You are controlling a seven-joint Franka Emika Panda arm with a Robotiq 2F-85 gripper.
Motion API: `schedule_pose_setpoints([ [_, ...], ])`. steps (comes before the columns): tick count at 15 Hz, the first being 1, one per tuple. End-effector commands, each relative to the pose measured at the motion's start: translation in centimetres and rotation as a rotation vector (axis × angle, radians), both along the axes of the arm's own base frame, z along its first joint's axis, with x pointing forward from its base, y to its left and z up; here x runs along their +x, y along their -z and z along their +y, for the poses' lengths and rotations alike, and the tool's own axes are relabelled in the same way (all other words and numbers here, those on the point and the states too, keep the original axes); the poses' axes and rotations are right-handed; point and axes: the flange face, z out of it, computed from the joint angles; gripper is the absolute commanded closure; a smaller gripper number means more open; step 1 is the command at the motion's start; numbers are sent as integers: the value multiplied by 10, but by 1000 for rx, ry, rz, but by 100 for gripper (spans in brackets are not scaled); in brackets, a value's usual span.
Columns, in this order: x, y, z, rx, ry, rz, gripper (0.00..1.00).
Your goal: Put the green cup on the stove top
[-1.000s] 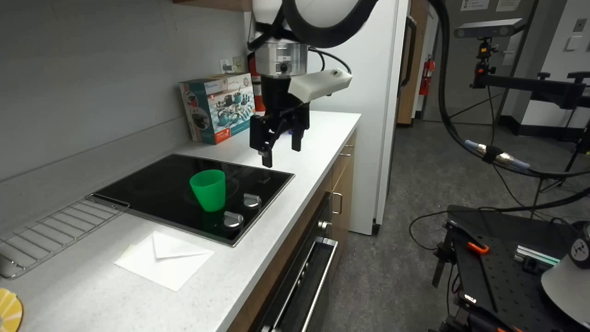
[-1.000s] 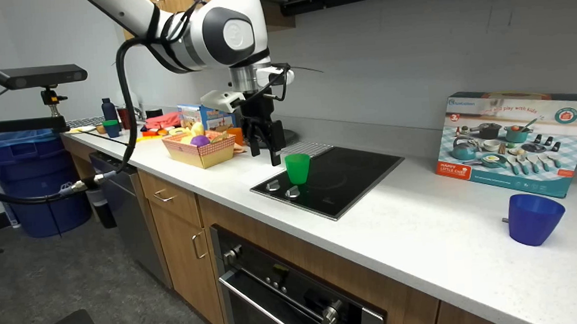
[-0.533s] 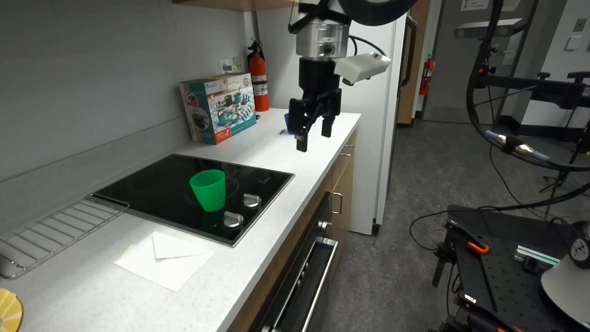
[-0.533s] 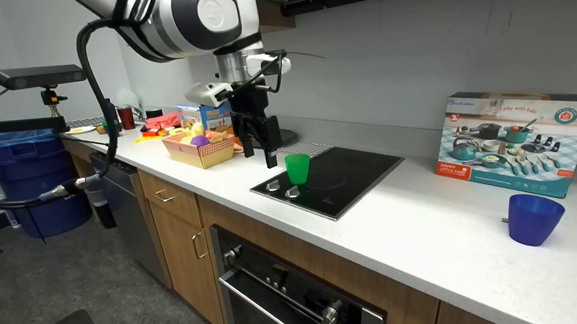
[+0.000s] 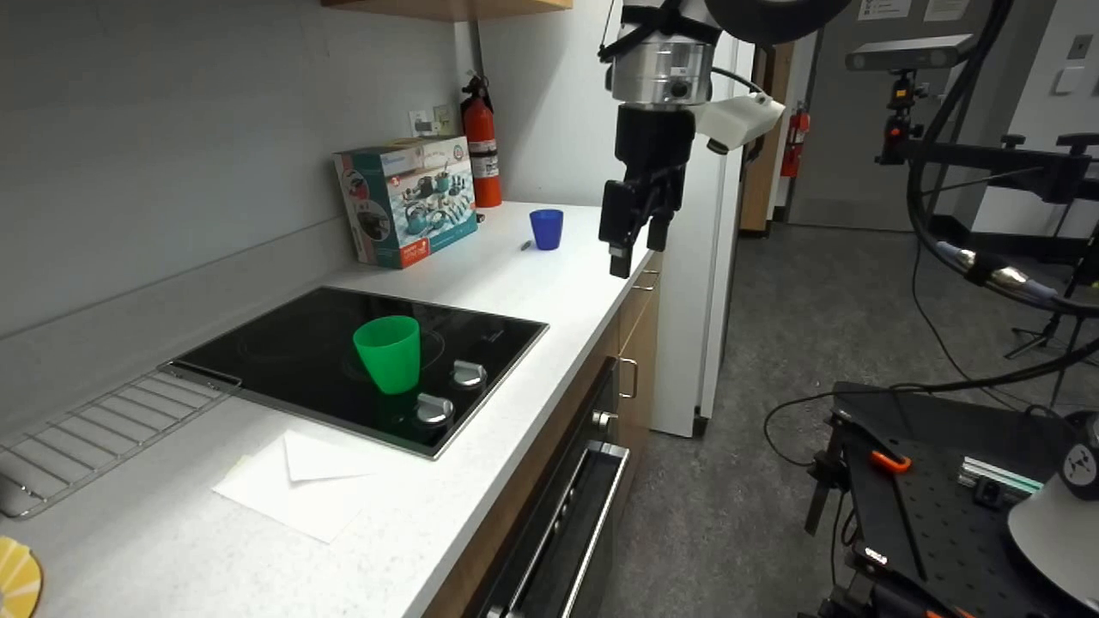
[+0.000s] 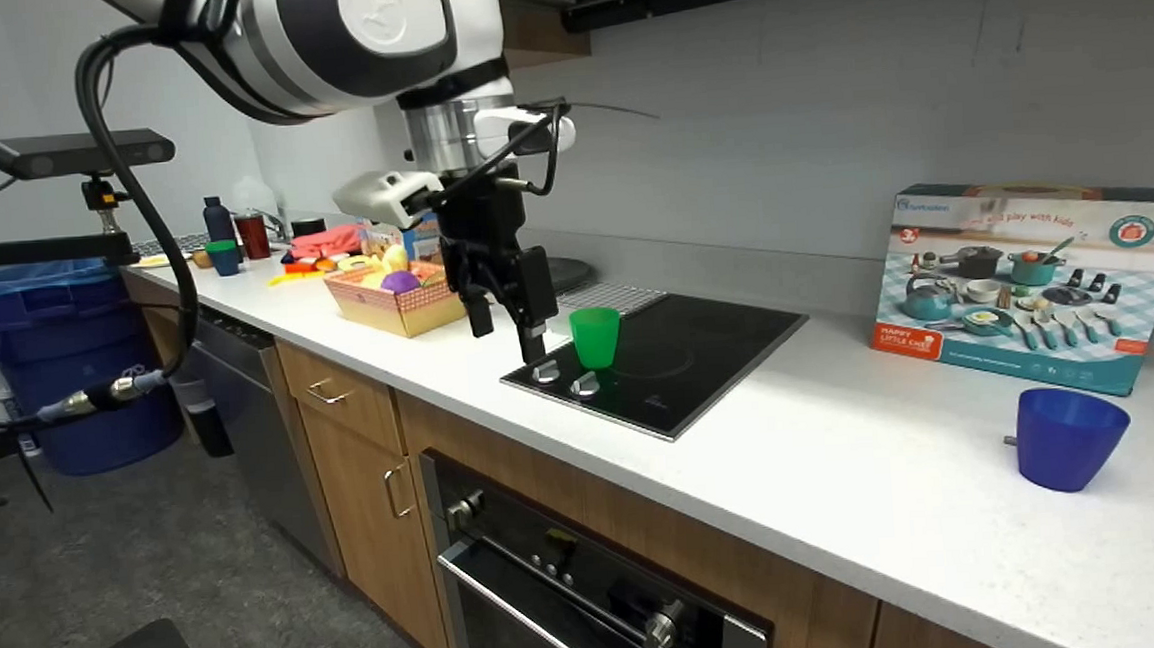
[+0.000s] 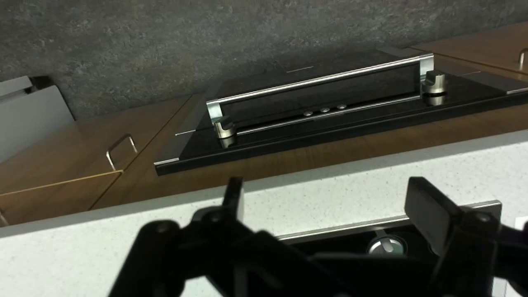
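Note:
The green cup (image 5: 388, 356) stands upright on the black stove top (image 5: 292, 330), close behind its silver knobs. The green cup (image 6: 595, 339) and the stove top (image 6: 728, 330) show in both exterior views. My gripper (image 5: 639, 251) is open and empty, in the air above the counter's front edge, apart from the cup. It also shows in an exterior view (image 6: 507, 333). In the wrist view my gripper's fingers (image 7: 328, 198) are wide apart with nothing between them. A strip of the stove top (image 7: 329, 243) with a knob shows below; the cup is not visible there.
A blue cup (image 5: 547, 229) stands on the counter past the stove top. A toy box (image 5: 429, 202) leans near the wall. White paper (image 5: 296, 489) and a wire rack (image 5: 112, 421) lie beside the stove top. A basket (image 6: 401, 310) holds toy food. The oven handle (image 7: 317, 80) juts out below.
My open gripper has moved away from the wall, out toward the counter's front edge and farther from the cup. The green cup has stayed in place on the stove top.

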Motion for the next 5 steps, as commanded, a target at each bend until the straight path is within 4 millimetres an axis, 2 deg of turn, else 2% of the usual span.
schedule_pose_setpoints([
  [1,-2,0,0,0,0,1,0],
  [5,-5,0,0,0,0,0,0],
])
